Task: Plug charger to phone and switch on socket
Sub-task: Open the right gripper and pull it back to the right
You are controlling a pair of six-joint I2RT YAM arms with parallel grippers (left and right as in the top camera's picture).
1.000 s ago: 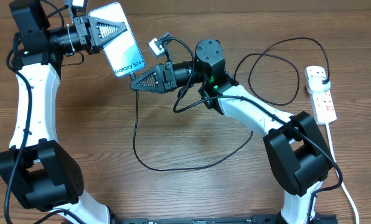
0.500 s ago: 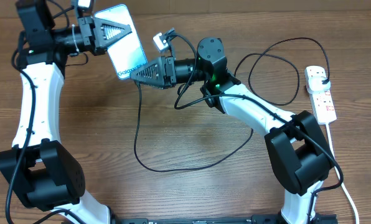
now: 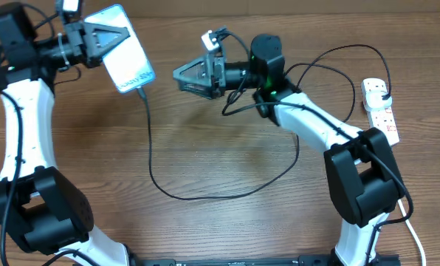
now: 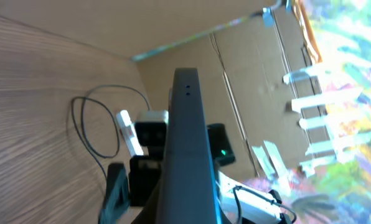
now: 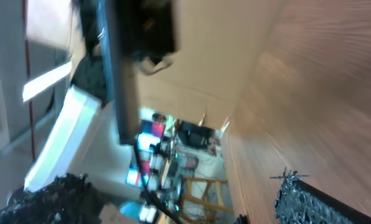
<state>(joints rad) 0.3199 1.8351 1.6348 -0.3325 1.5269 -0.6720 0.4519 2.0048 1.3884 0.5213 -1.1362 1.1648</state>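
The black fingers of the left gripper (image 3: 105, 35) are clamped on the upper half of a slim rectangular smartphone (image 3: 128, 60). It has a pale cyan-blue screen, light edges and small dark lettering near its lower end. The smartphone sits at the far left of the scene, tilted, with its screen facing the overhead camera. In the left wrist view the smartphone (image 4: 188, 155) shows edge-on as a dark narrow bar.

The right gripper (image 3: 181, 74) points toward the smartphone from the right, with a clear gap between them. Its textured black fingers (image 5: 304, 199) are spread apart with nothing between them.

A long thin black charger cable (image 3: 148, 140) meets the lower end of the smartphone. From there it drops toward the near side, sweeps in a wide loop across the brown wooden table (image 3: 227, 229), and climbs to the right. It ends at a black plug (image 3: 383, 90) seated in the far end of a white elongated power strip (image 3: 386, 122). The strip lies at the right edge of the table, well apart from the smartphone. Its white cord (image 3: 397, 185) runs toward the near edge.
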